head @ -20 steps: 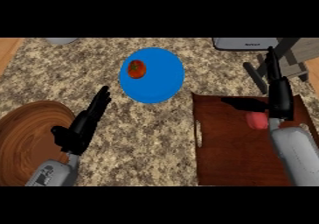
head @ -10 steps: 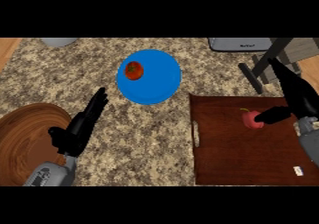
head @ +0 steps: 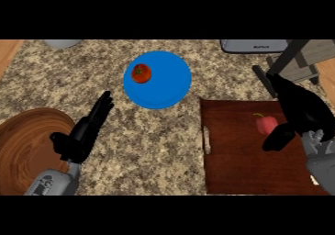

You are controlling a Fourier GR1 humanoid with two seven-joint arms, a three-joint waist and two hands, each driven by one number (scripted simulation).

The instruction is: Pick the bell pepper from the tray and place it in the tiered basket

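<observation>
Head view, left to right. A round wooden bowl (head: 24,147) lies at the near left of the speckled worktop (head: 163,137); beside it the left hand (head: 85,133) rests with fingers straight and together, holding nothing. Farther back, a blue plate (head: 163,89) carries a tomato (head: 141,73). At right, the dark wooden tray (head: 237,160) bears the red bell pepper (head: 266,123), free on the tray surface. The right hand (head: 302,114) stands just right of the pepper, fingers extended and thumb spread, not yet closed round it. The tiered basket (head: 298,59) shows partly at the far right. To grasp well, the hand should probably settle around the pepper's body, thumb opposing fingers, before lifting clear of the tray toward the basket
</observation>
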